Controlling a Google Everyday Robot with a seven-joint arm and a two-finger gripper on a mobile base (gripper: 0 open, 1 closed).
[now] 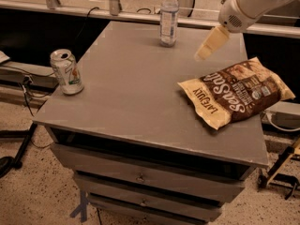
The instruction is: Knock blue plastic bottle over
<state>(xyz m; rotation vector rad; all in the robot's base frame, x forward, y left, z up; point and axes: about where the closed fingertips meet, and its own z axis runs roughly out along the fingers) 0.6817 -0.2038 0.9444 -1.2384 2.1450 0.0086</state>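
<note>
The blue plastic bottle (168,16) stands upright at the far edge of the grey table (122,88), clear with a white cap and a pale label. My gripper (204,55) hangs from the white arm at the upper right. It is above the table, to the right of the bottle and a little nearer to me, apart from it. It holds nothing that I can see.
A silver-green soda can (67,72) stands upright near the table's left edge. A brown snack bag (236,92) lies flat on the right side, below the gripper. Drawers front the table. Cables lie on the floor at left.
</note>
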